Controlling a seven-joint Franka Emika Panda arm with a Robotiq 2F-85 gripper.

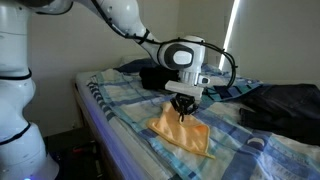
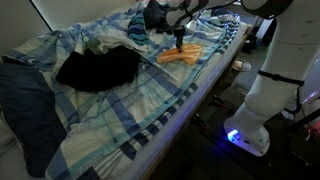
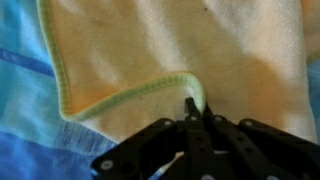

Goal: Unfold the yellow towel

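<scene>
gripper [image 3: 196, 108] pinching towel [image 3: 150, 50] at its hem | towel lies on plaid sheet [image 1: 112, 104] | dark clothes [image 2: 98, 68] well apart

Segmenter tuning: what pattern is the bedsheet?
Blue-and-white plaid; the bedsheet shows best in an exterior view.

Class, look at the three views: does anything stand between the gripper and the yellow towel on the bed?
Nothing visible does. In the wrist view the gripper is shut on a folded edge of the yellow towel. The dark clothing lies apart from it on the plaid bedsheet.
</scene>
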